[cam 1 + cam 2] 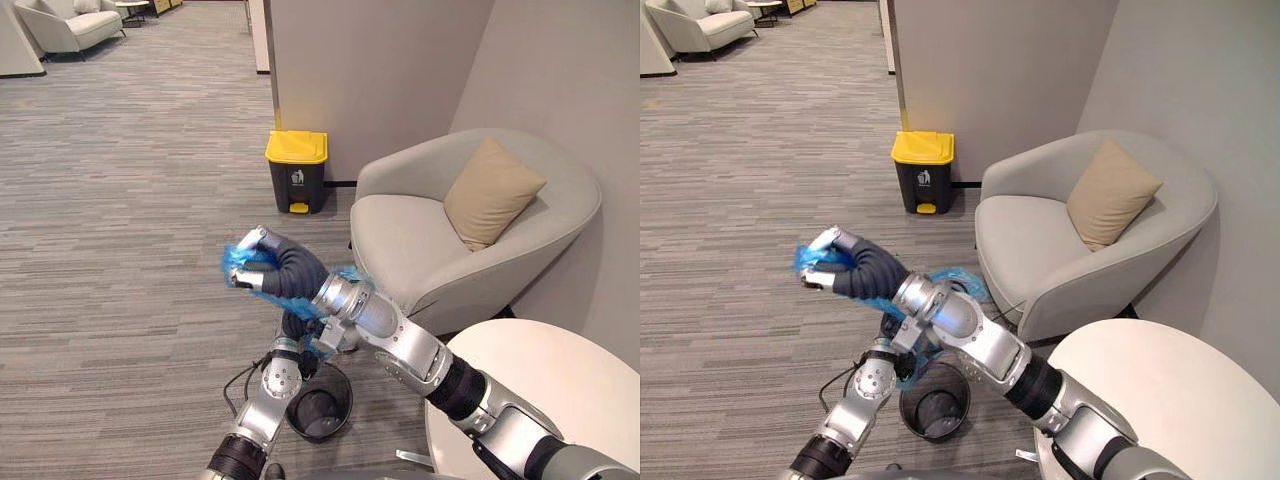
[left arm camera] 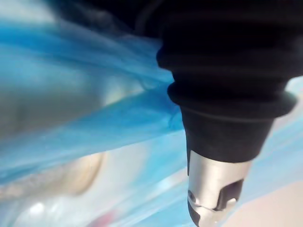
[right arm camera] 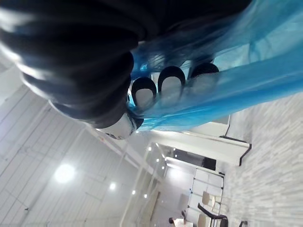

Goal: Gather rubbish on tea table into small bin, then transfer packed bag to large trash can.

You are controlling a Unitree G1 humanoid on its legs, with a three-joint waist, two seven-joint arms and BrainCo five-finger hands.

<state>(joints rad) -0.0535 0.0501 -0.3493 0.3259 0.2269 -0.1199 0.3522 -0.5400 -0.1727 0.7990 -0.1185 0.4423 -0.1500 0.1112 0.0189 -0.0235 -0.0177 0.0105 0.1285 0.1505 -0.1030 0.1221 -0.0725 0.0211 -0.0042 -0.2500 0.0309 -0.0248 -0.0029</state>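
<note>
My right hand [image 1: 268,268] is clenched on the blue bag [image 1: 958,279]. The plastic runs down and back from that fist to my left hand [image 1: 299,327], grip unclear. Just below sits the small bin [image 1: 322,436] — contents unreadable; the yellow-lidded trash can [image 1: 296,170] stands shut, well beyond.

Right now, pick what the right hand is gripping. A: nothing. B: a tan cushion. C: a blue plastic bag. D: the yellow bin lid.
C: the right hand has its fingers curled round the blue plastic bag, held up above the carpet.
</note>
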